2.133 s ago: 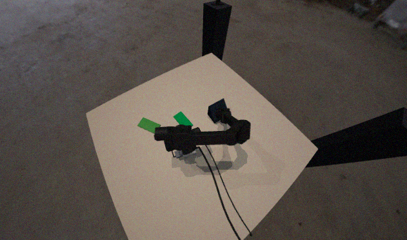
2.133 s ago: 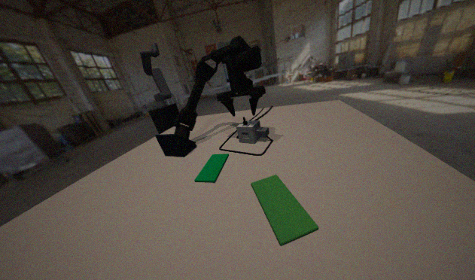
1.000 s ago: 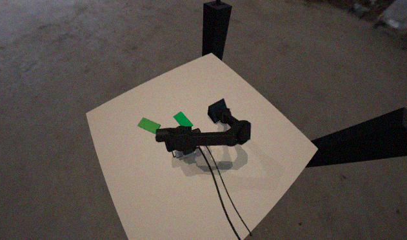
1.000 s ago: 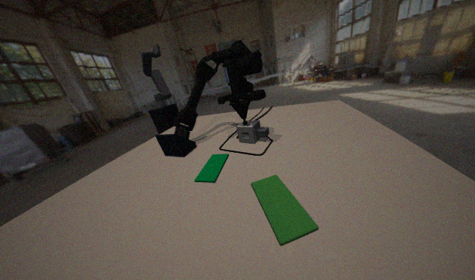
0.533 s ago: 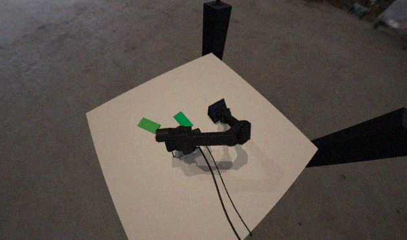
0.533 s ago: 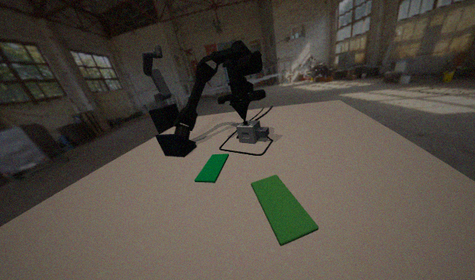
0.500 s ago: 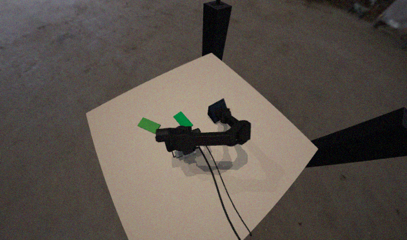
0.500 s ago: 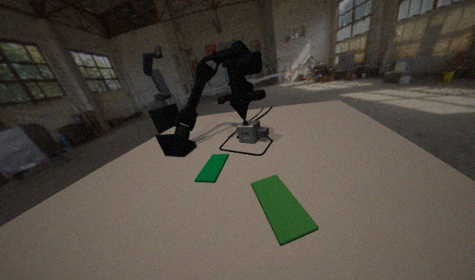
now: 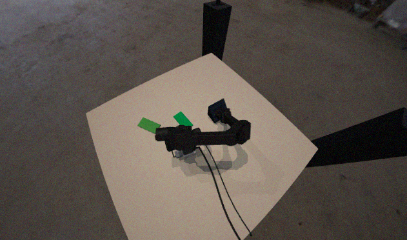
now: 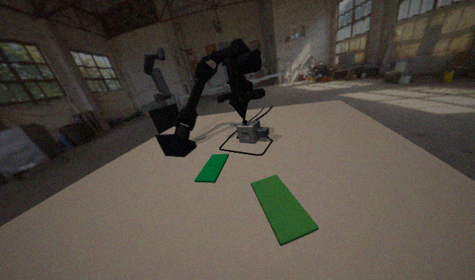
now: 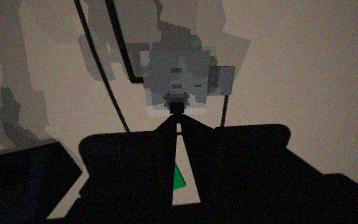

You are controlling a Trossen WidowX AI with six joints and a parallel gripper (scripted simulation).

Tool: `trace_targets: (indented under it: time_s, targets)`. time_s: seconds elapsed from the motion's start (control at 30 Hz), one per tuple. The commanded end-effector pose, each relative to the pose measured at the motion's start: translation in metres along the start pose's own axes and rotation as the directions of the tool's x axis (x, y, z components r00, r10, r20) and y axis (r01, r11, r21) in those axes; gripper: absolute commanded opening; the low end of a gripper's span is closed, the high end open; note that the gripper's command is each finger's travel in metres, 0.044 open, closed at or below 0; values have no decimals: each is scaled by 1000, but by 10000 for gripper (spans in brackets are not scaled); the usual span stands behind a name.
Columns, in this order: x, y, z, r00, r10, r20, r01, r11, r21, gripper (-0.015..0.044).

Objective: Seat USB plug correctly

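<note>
The grey power cube (image 10: 247, 136) (image 11: 187, 65) stands on the table, with other slots in its top in the wrist view. The small black USB plug (image 11: 177, 107) stands upright at its top, by the near edge in the wrist view. My gripper (image 10: 245, 120) (image 11: 178, 118) points down over the cube and is shut on the plug. How deep the plug sits and which way round it is cannot be told, as the fingertips cover much of it. In the top view the arm hides the plug and most of the cube.
A grey block (image 10: 263, 132) (image 11: 222, 80) sticks out of the cube's side. A black cable (image 9: 216, 179) (image 10: 240, 152) loops around the cube and runs to the table edge. A dark green slab (image 9: 183, 119) (image 10: 212, 168) and a lighter green slab (image 9: 148, 124) (image 10: 284, 211) lie on the table (image 9: 145, 193).
</note>
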State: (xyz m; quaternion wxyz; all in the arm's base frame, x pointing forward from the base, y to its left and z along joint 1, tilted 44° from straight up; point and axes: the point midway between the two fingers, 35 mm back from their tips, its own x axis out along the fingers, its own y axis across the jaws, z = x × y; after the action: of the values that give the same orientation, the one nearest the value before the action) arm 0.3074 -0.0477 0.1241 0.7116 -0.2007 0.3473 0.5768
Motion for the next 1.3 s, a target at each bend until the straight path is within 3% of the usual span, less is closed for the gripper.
trace_targets:
  time_s: [0.0,1.27]
  targets:
    - [-5,-2,0,1000,-5,-4,5,1000,-7,0]
    - [-23,-1,0,1000,-2,-2,2,999,39,0]
